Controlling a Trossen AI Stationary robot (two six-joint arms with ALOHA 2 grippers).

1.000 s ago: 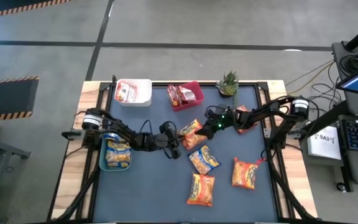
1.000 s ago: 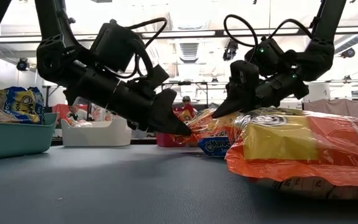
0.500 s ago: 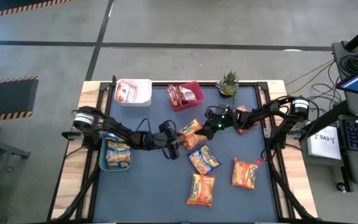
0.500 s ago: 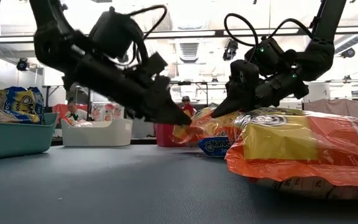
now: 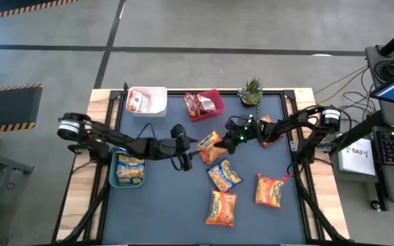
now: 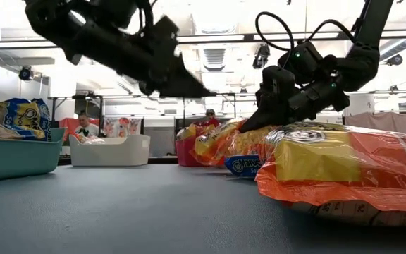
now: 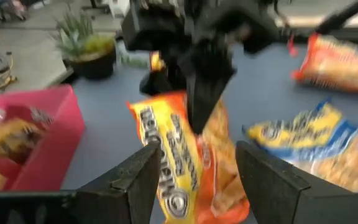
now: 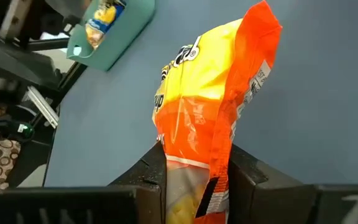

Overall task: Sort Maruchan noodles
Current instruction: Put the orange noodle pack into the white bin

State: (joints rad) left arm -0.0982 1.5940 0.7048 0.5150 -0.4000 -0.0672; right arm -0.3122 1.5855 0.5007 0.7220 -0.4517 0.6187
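An orange Maruchan noodle packet (image 5: 209, 146) sits mid-table between my two grippers. My right gripper (image 8: 194, 186) is shut on it, reaching in from the table's right (image 5: 226, 141). My left gripper (image 7: 197, 180) is open and hangs raised above the table (image 6: 199, 88), just left of the packet and clear of it. A yellow-blue packet (image 5: 224, 175) and two orange packets (image 5: 222, 207) (image 5: 270, 190) lie flat on the near half of the table. My right gripper pinches one end of the orange packet (image 8: 194, 165) between its two fingers. The fingers slant down from the table's right side. The packet stands on edge in the hold and stretches away from the fingers toward the left arm. Whether its lower end touches the table, I cannot tell.
A teal bin (image 5: 112, 179) with yellow-blue packets stands at the left edge. A white bin (image 5: 157, 102) and a red bin (image 5: 216, 96), each holding packets, stand at the far edge beside a potted plant (image 5: 252, 91). Another packet (image 5: 272, 130) lies under the right arm.
My left gripper has come away from the orange packet's end, risen well above the table and drawn back a little toward the left edge. The packet has stayed in my right gripper, which has kept its place.
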